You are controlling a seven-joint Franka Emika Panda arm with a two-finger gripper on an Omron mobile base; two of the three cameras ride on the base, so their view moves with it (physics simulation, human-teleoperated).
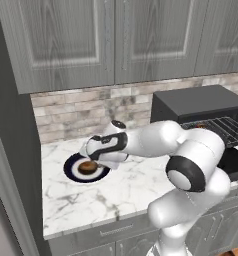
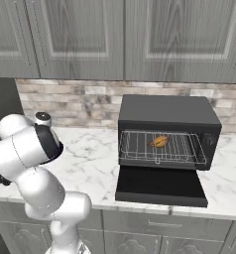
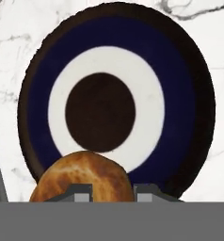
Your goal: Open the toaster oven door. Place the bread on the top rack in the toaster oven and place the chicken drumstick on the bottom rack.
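The chicken drumstick (image 3: 81,176), a lumpy orange-brown piece, sits between my fingertips over the near edge of a round dark-blue and white plate (image 3: 180,94). My gripper (image 3: 113,190) is shut on it. In the left base view the gripper (image 1: 89,162) is low over the plate (image 1: 71,167) at the counter's left. The toaster oven (image 2: 164,109) stands to the right with its door (image 2: 161,186) folded down flat. A wire rack (image 2: 135,149) is pulled out, and the golden-brown bread (image 2: 159,142) lies on it.
The marble counter (image 2: 90,158) runs between plate and oven, with a brick backsplash (image 1: 76,112) behind and grey wall cabinets (image 1: 66,40) above. A dark tall panel (image 1: 11,150) borders the counter's left end. The open door reaches nearly to the counter's front edge.
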